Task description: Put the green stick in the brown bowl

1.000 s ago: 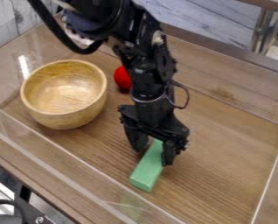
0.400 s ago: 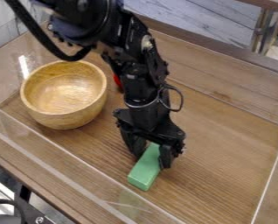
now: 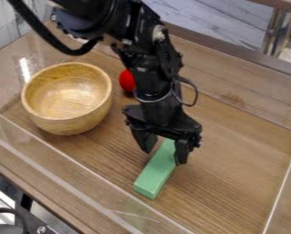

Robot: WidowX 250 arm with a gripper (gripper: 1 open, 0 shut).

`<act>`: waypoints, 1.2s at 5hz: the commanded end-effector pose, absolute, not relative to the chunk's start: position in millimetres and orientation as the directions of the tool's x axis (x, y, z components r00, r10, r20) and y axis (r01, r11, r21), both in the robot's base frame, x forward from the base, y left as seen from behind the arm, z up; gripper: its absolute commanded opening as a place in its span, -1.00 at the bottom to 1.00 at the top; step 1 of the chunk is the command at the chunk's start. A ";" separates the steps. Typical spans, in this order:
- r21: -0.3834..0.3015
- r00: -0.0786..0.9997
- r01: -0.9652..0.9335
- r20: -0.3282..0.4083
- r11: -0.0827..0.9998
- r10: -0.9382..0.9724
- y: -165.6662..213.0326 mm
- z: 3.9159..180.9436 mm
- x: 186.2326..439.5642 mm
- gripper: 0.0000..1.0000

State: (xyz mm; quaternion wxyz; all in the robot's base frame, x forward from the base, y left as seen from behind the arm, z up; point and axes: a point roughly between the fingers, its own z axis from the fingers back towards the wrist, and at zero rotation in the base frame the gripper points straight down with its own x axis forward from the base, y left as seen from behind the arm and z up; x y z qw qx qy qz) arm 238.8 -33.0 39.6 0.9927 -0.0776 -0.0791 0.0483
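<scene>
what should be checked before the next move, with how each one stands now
- Fingers open: ok
- Green stick lying on the table within view: ok
- Brown bowl upright, its opening uncovered: ok
- Red toy away from the stick: ok
- Stick in the bowl: not ok, it lies on the table
- Fingers low enough to close around the stick: cannot tell

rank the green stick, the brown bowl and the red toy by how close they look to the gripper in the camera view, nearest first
1. green stick, right at the fingertips
2 and 3. brown bowl, left in the picture, and red toy, behind the gripper: too close to call
</scene>
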 end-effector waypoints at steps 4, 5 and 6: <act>-0.167 0.977 -0.075 0.186 0.983 0.106 -31.3 41.1 242.2 1.00; -0.172 0.975 -0.094 0.185 0.981 0.126 -32.0 42.3 246.9 1.00; -0.170 0.978 -0.070 0.184 0.983 0.102 -31.2 30.7 247.7 -1.00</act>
